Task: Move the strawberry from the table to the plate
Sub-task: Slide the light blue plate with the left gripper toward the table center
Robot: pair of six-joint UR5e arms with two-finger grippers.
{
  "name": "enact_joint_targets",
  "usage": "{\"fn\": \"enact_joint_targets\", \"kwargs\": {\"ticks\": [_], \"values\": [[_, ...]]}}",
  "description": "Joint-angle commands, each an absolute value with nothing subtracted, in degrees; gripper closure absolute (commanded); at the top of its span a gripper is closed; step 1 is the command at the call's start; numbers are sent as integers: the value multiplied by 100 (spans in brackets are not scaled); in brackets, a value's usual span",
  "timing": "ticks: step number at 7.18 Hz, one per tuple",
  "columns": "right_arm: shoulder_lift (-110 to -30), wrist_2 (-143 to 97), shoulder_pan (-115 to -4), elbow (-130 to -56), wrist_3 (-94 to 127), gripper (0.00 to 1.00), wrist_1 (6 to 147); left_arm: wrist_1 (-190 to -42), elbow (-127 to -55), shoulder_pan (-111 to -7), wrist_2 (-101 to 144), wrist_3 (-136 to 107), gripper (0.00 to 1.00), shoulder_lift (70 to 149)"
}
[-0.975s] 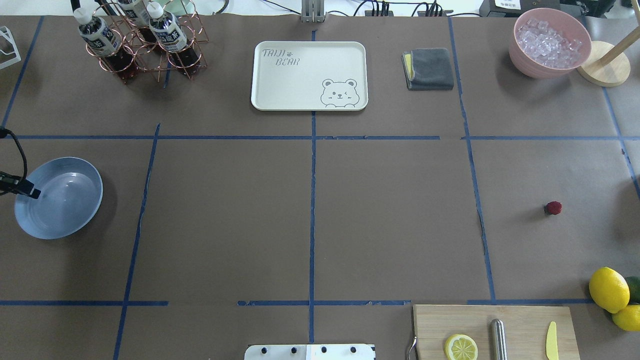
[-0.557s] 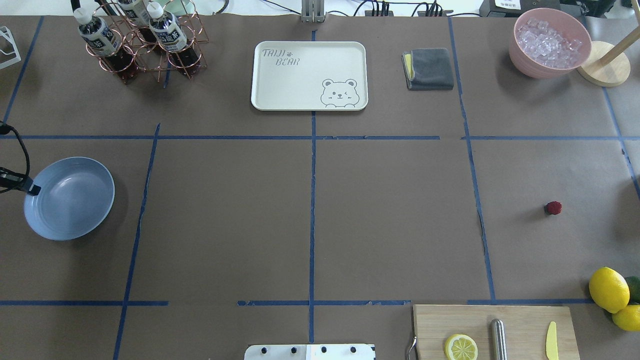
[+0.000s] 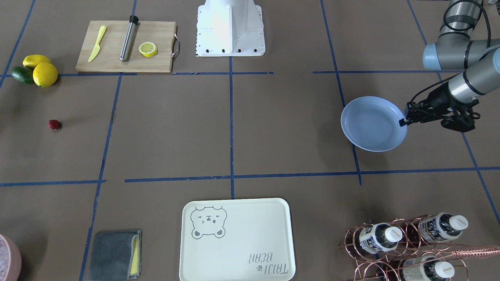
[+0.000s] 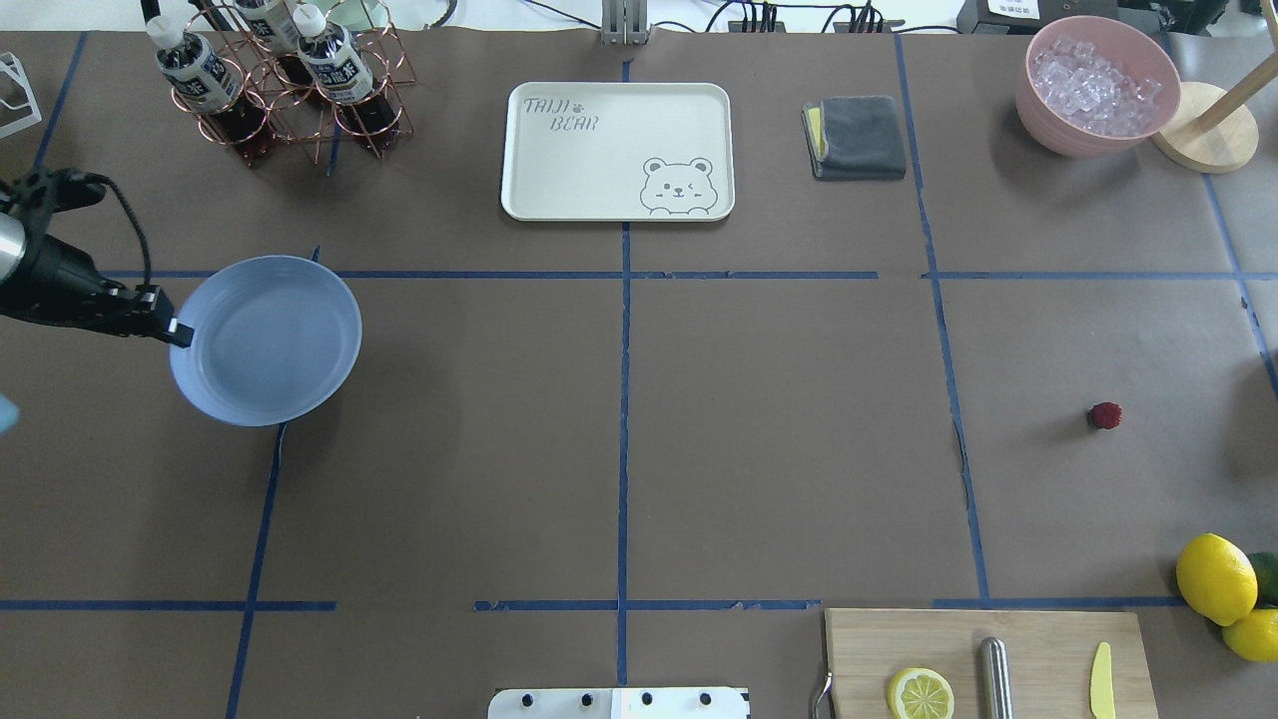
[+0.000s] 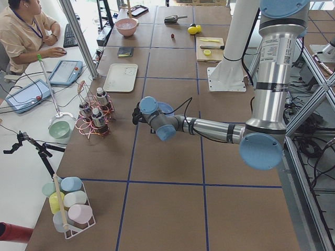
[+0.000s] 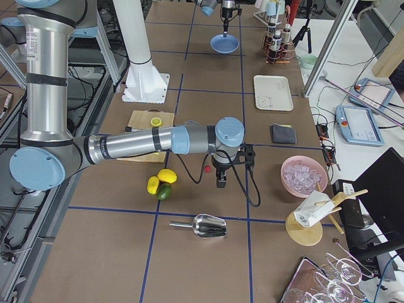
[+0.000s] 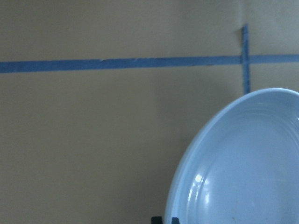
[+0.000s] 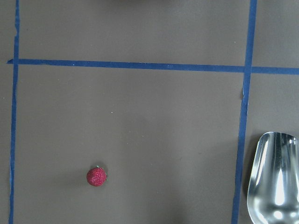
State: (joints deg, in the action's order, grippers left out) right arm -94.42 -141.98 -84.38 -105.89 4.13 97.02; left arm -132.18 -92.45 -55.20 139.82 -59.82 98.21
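Note:
The strawberry (image 4: 1104, 415) lies alone on the brown table (image 4: 779, 399) at the right, small and dark red, and also shows in the right wrist view (image 8: 96, 176) and the front view (image 3: 54, 124). The light-blue plate (image 4: 265, 340) is at the left, with my left gripper (image 4: 180, 333) shut on its near-left rim; the same grip shows from the front (image 3: 402, 122). My right gripper (image 6: 221, 182) shows in the exterior right view, hanging close beside the strawberry (image 6: 206, 169). I cannot tell whether it is open or shut.
A cream bear tray (image 4: 617, 150), a bottle rack (image 4: 290, 90), a grey cloth (image 4: 857, 137) and a pink bowl of ice (image 4: 1096, 85) line the far side. A cutting board (image 4: 1048, 649) and lemons (image 4: 1215, 577) sit near right. A metal scoop (image 8: 275, 177) lies right of the strawberry.
My left gripper has carried the plate rightwards and farther from the robot, across the blue tape line. The strawberry has not moved.

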Motion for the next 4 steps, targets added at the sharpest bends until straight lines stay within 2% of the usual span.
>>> {"fn": "enact_joint_targets", "kwargs": {"ticks": [1,2,4], "values": [[-9439,-14203,-8420,-10582,413,0,9703,-13166,-9256,-4235,13312,-8059,100,11138],[-9439,-14203,-8411,-10582,404,0,9694,-13149,-9046,-3697,13089,-8469,100,11614],[-9422,-14212,-8402,-10634,422,0,9694,-13131,-8860,-3132,12231,-8648,100,12091]]}}
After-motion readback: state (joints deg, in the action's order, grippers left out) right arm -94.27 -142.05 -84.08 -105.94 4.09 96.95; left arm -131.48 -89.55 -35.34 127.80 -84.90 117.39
